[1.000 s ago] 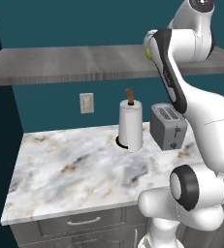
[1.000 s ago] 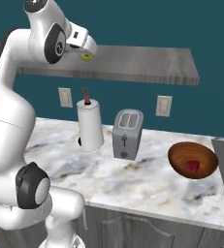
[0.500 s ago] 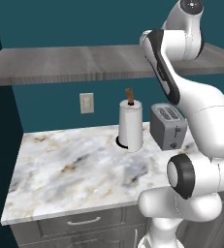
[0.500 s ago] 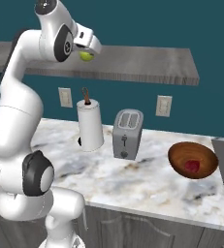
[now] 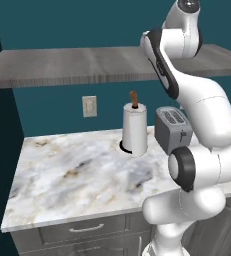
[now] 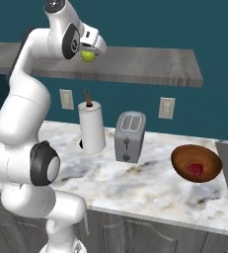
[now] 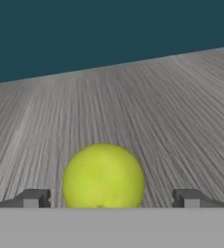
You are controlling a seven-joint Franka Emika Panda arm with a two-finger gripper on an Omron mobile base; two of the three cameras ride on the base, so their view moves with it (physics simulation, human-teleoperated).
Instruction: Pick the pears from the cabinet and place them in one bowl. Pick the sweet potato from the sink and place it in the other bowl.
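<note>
swinging in along the cabinet (image 6: 135, 66), the arm has brought the gripper (image 7: 111, 197) right up to the round yellow-green object (image 7: 104, 178), which sits on the slab between wide-spread fingertips. red pear (image 6: 195, 169) already rests in the dark bowl (image 6: 180, 154); a squeeze looks next.

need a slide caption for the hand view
Open jaws straddle the round yellow-green object resting on the grey cabinet, fingertips apart from its sides.

Even soft rendered light, faint shadows, no glare, hand view slightly blurry
</note>
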